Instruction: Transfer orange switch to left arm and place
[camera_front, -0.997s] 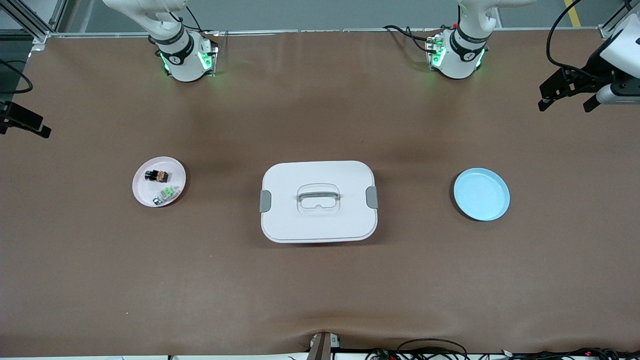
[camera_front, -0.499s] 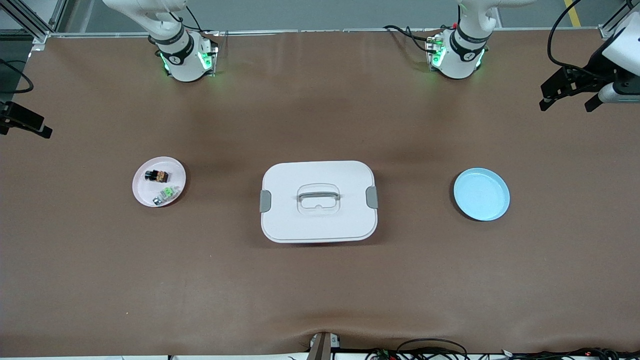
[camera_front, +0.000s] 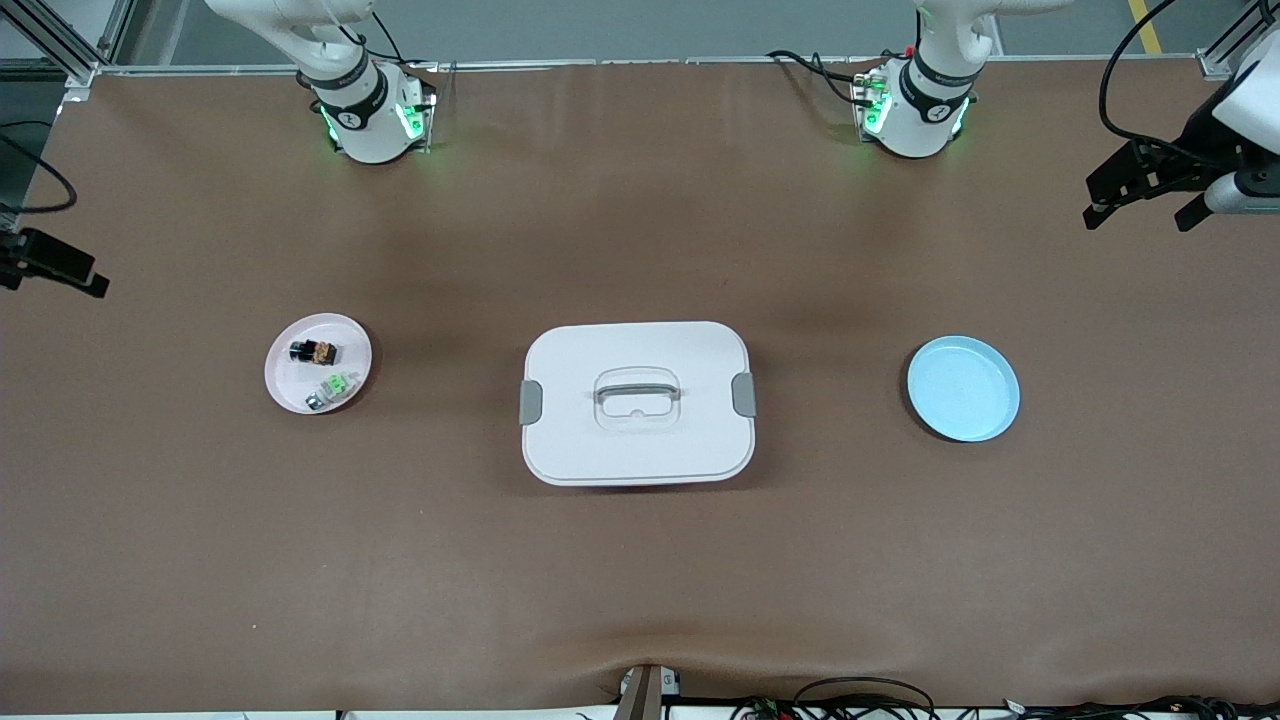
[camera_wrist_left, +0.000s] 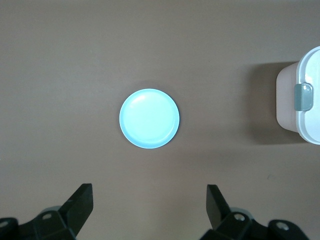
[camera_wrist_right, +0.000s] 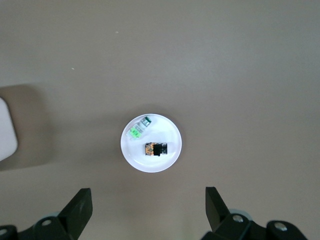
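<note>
Front view: right gripper (camera_front: 50, 268) shifted slightly lower at frame's left edge, left gripper (camera_front: 1150, 190) almost still at right edge. Both seen spread wide, empty. Orange switch (camera_front: 313, 351) untouched on pink plate (camera_front: 290, 385), center-left of frame. Box (camera_front: 637, 402) mid-frame. Pickup judged not yet started.

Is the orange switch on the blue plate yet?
No, the orange switch lies on the pink plate; the blue plate is bare.

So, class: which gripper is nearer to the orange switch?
Right. The right gripper hangs open above the pink plate holding the orange switch; the left gripper hangs open above the blue plate.
</note>
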